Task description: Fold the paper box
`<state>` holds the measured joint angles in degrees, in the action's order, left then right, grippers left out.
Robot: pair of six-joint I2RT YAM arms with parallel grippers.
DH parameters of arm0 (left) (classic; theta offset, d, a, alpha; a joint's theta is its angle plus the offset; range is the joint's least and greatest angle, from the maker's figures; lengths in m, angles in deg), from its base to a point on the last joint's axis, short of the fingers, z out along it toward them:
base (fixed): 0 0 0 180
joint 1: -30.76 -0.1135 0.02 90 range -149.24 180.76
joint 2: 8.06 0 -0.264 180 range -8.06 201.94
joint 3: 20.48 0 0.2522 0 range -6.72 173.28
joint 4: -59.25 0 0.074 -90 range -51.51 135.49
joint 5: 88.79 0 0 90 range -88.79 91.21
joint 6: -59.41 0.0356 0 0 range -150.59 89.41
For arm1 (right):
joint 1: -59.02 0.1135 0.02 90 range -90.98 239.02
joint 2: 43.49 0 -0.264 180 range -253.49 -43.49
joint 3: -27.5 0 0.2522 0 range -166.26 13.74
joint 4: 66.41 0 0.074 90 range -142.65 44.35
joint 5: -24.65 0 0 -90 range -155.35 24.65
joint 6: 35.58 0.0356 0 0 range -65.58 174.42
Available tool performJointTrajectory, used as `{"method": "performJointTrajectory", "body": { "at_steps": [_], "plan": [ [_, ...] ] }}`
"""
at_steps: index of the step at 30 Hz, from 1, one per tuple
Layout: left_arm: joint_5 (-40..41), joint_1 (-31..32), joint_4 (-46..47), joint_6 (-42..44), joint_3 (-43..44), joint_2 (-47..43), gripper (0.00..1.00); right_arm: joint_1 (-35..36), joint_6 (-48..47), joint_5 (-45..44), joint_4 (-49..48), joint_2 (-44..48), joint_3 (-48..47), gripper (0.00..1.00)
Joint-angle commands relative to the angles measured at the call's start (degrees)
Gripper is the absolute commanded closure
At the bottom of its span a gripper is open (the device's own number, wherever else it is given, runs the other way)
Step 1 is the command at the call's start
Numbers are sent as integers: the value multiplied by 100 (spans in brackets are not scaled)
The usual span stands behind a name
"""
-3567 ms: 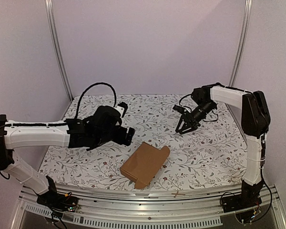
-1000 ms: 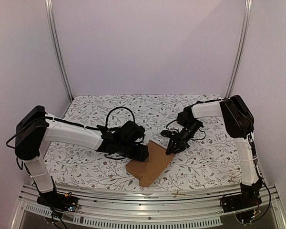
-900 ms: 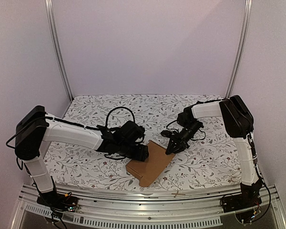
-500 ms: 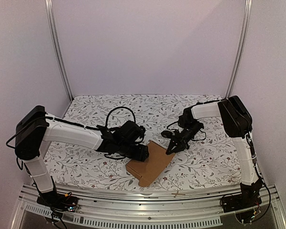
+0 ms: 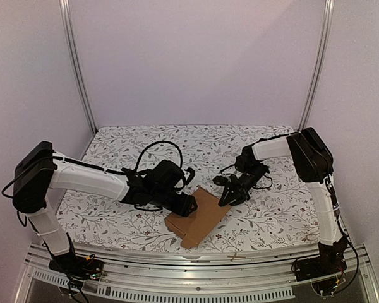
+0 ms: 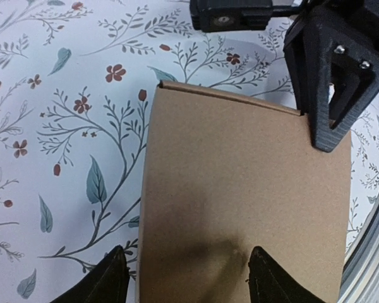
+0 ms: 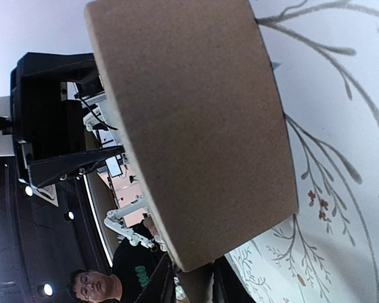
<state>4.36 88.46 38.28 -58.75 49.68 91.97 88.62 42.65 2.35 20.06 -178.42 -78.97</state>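
Paper box (image 5: 199, 218): light, stiff, creasable. Right hand (image 6: 328, 140) pinches its far edge (sensible thin hold); left hand (image 6: 187, 283) closing over near end.

The paper box (image 6: 240, 202) runs off the left wrist view's bottom edge, which also crops the left gripper (image 6: 191, 278) at its fingertips, while the right gripper (image 7: 191, 285) comes in from the top edge and pinches the box.

The paper box (image 5: 199, 218) is seen in plain brown, unprinted. The table cover (image 5: 271, 221) is white and is patterned with grey-green leaves and small dark red flowers. The left arm (image 5: 88, 180) and the right arm (image 5: 328, 214) are coloured white and black.
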Motion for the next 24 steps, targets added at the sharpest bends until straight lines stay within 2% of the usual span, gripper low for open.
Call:
{"method": "performJointTrajectory", "body": {
  "at_steps": [1, 6, 13, 21, 24],
  "plan": [
    [-239, 182, 199, 346, 70, -158, 37, 21, 67, -308, -187, -129, 148, 77],
    [-251, 356, 151, 443, 283, 2, 40, 19, -6, -542, -220, 98, 249, 64],
    [-27, 357, -280, 528, 470, 452, 46, -130, -194, -372, -111, 490, 422, 51],
    [10, 220, -357, 599, 442, 704, 49, -347, -1402, -165, 1112, 430, 289, 47],
    [-16, 184, -352, 616, 450, 725, 49, -402, -1781, -246, 1246, 414, 315, 45]
  ]
}}
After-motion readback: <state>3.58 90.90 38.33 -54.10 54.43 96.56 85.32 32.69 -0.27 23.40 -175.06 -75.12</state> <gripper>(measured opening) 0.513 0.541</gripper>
